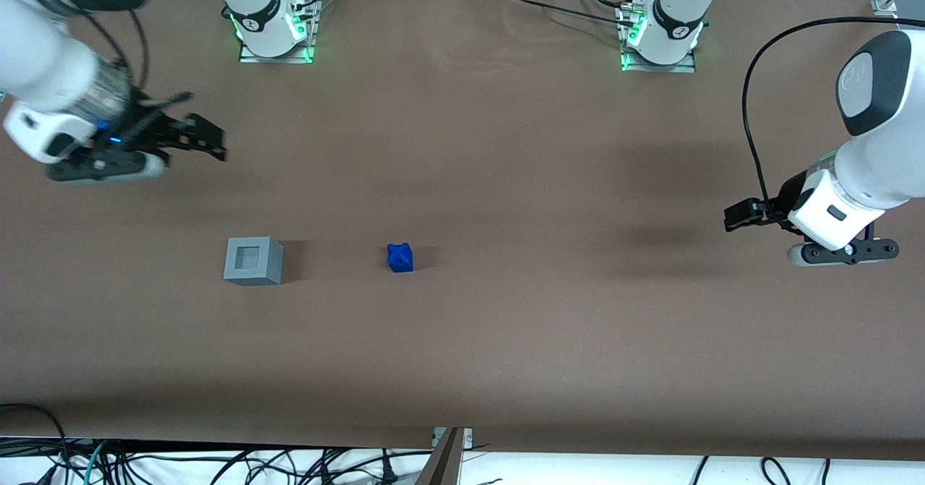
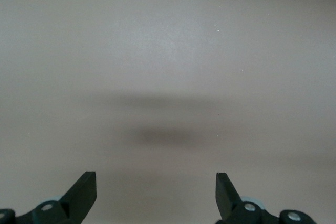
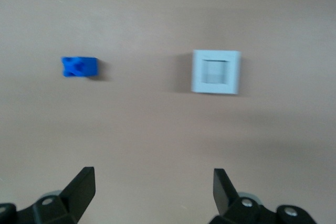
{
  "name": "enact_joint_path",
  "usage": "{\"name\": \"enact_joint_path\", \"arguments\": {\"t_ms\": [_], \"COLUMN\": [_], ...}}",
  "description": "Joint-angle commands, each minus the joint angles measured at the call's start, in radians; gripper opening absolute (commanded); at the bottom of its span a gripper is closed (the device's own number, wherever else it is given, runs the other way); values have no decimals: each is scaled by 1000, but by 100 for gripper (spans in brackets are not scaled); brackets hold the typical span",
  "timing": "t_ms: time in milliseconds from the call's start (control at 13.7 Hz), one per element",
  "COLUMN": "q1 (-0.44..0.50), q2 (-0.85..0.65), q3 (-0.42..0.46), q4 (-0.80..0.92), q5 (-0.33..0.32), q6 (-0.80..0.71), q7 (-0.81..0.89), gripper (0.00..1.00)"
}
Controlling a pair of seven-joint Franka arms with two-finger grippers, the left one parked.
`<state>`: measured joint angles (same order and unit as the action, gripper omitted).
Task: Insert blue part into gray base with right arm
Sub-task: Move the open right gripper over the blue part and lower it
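Your claw hangs spread and empty above the counter, at the working arm's end, farther from the front camera than both pieces. Blue part sits on the counter, well apart from the gray base, recess up. Part looks light, rigid, likely slick plastic. Pinch two flat opposite faces, not the notches, or it may twist.
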<state>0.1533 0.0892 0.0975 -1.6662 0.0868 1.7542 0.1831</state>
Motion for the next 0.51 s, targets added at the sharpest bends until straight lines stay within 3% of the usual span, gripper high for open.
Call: {"name": "enact_joint_path", "arguments": {"t_ms": [0,220,439], "q1": [127,248,321], "q2": [113,283,444], "q3": [-1,-2,-4], "q4": [11,19,22], "q5": [2,-19,-129], "q6": [141,357,545], "q7": [168,286,413], "gripper": [99,99,99]}}
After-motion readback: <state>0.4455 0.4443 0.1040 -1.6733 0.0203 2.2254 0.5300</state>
